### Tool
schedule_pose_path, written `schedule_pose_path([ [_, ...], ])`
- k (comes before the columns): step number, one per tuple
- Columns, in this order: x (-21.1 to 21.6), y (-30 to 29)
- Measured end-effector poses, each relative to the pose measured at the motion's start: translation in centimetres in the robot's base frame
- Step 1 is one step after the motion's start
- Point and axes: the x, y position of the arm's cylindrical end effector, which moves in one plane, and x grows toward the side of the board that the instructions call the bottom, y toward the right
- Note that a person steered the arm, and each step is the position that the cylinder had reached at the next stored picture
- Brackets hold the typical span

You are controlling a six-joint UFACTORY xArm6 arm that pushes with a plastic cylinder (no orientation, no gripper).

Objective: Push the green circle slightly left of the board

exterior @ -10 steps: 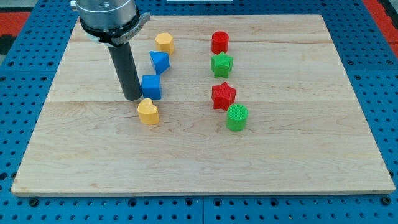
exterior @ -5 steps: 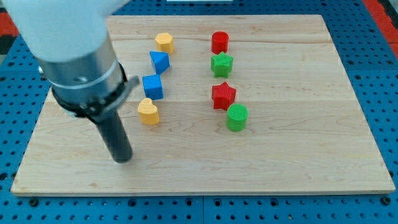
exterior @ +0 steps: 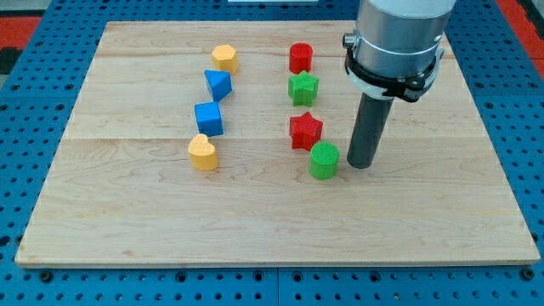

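The green circle [exterior: 324, 161] sits right of the board's middle, just below the red star [exterior: 305, 131]. My tip [exterior: 359, 163] rests on the board close to the green circle's right side, with a narrow gap between them. The dark rod rises from the tip to the arm's grey body at the view's top right.
A red cylinder [exterior: 301, 58] and a green star [exterior: 303, 87] stand above the red star. To the left lie a yellow hexagon [exterior: 224, 58], a blue triangle [exterior: 218, 84], a blue cube [exterior: 208, 118] and a yellow heart [exterior: 202, 152]. The wooden board [exterior: 127, 221] lies on a blue pegboard.
My tip has moved from the left, beside the blue cube, down toward the board's lower left, then across to the right side of the green circle. The blue cube has turned slightly; no other block has moved.
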Motion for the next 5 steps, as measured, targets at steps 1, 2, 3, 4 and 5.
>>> schedule_pose_path([
  [1, 0.1, -1.7],
  [2, 0.3, -2.7],
  [3, 0.3, -3.5],
  [4, 0.3, -0.2],
  [5, 0.5, 5.8],
])
